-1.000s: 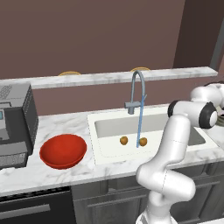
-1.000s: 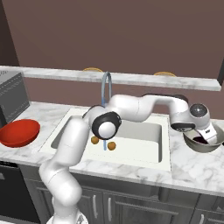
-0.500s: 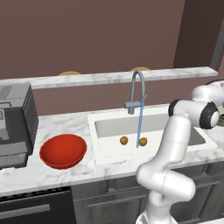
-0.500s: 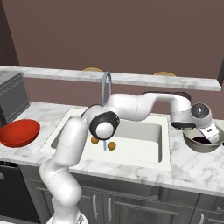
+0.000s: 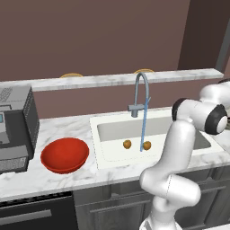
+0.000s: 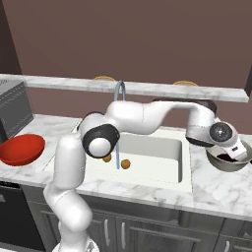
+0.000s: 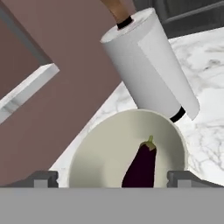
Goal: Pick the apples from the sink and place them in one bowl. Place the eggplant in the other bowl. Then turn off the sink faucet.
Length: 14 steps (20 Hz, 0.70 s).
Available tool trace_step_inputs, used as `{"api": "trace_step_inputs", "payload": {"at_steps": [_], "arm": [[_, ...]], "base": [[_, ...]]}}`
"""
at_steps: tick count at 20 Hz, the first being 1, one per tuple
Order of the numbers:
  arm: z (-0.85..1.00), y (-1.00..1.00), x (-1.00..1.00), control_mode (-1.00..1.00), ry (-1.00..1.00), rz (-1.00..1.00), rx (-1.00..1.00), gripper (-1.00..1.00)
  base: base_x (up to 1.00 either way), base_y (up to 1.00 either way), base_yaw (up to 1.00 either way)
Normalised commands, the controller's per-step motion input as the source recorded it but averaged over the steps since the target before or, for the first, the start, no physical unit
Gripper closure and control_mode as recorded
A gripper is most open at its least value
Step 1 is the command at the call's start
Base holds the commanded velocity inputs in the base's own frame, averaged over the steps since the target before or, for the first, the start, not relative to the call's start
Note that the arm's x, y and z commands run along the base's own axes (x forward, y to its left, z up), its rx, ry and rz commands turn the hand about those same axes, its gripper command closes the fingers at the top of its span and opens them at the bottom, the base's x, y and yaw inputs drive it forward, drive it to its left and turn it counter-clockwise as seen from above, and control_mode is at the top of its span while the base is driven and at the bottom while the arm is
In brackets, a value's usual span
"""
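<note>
With the jaws (image 7: 111,179) spread wide and holding nothing, the eggplant (image 7: 141,166) lies inside the grey bowl (image 6: 227,162) at the bench's right end, beside a paper towel roll (image 7: 148,65). Best practice now: lift straight up clear of the rim before swinging toward the apples (image 6: 125,164) in the sink (image 6: 152,152). No readable writing visible.

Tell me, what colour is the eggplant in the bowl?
The eggplant is dark purple, almost black, with a small green stem. The hand view shows it best.
</note>
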Motion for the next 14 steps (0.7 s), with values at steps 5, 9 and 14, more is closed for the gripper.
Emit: {"api": "trace_step_inputs", "payload": {"at_steps": [5,9,14], "arm": [[0.39,0.69,-0.48,-1.0,-0.09,0.07,-0.14,-1.0],[0.33,0.83,-0.4,-1.0,-0.02,0.11,-0.16,-1.0],[0.31,0.89,-0.32,-1.0,0.0,0.14,-0.17,-1.0]], "base": [[0.0,0.0,0.0],[0.0,0.0,0.0],[0.0,0.0,0.0]]}}
